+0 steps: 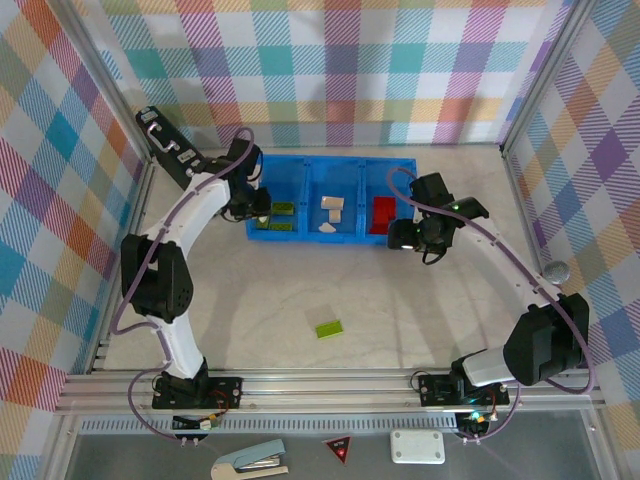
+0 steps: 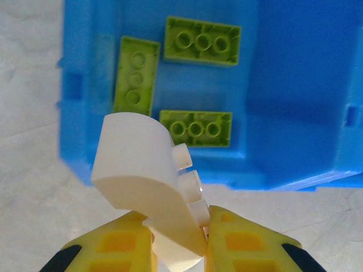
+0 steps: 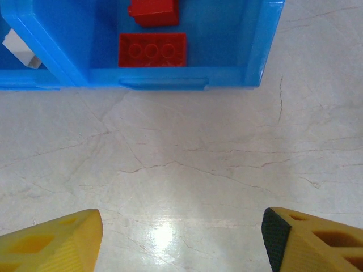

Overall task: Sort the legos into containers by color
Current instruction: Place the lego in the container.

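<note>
White lego (image 2: 139, 170) lengthwise along end effector (image 2: 178, 235)

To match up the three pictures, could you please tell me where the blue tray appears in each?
Top external: blue tray at upper centre, between the two arms.
Left wrist: blue tray across the top, holding green bricks, beyond the white brick in the left gripper.
Right wrist: blue tray's right end at upper left, holding red bricks.
Shared landmark: the pale table along the tray's near wall.
</note>
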Robot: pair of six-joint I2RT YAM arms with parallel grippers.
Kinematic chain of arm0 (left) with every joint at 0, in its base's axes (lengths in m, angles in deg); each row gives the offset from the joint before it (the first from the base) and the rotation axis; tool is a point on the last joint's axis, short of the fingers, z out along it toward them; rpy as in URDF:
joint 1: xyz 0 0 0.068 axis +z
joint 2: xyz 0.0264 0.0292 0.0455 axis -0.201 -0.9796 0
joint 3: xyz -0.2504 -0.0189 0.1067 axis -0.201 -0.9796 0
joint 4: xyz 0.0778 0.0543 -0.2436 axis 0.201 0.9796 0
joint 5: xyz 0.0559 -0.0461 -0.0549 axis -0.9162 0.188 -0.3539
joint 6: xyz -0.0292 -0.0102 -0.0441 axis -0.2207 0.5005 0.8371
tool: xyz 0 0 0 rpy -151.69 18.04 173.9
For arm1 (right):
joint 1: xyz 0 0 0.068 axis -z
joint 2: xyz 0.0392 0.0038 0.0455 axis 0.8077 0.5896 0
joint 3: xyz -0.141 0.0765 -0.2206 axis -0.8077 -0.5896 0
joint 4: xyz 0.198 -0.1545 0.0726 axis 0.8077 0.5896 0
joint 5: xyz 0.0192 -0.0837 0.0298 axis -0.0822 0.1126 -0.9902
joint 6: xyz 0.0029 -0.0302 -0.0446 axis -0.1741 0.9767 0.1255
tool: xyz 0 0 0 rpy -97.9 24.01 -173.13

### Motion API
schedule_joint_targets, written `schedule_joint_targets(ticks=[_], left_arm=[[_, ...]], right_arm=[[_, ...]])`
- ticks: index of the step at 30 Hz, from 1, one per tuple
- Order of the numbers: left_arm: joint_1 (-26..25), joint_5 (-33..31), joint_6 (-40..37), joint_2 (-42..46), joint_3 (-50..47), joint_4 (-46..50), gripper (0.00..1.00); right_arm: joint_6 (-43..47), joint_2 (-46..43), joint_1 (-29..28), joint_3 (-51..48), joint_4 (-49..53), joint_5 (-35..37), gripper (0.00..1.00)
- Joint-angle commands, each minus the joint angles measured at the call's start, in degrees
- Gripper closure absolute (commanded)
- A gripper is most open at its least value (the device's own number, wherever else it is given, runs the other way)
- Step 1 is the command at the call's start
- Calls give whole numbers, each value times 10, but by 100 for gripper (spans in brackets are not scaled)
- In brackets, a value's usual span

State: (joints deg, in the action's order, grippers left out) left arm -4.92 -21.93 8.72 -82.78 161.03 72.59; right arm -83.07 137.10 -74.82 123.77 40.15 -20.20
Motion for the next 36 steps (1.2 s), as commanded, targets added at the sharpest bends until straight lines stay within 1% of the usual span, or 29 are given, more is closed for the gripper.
schedule_joint_targets(ticks=[1,8,16,22,27,36], left_arm=[[-11,12,-10,-27,41,28,79],[-41,15,-8,-77,130,51,79],[-88,15,-5,-149,261,92,79],[-122,13,-3,-200,341,119,79],[-140,7,-2,-236,374,131,79],[-156,-17,2,-279,376,133,79]], right_arm=[[-10,-19,1,-3,22,10,25],[-10,-43,1,-10,34,21,25],[-9,-72,1,-17,54,36,24],[-8,-89,1,-24,63,46,24],[-8,-98,1,-31,68,50,24],[-9,-111,1,-45,70,51,24]])
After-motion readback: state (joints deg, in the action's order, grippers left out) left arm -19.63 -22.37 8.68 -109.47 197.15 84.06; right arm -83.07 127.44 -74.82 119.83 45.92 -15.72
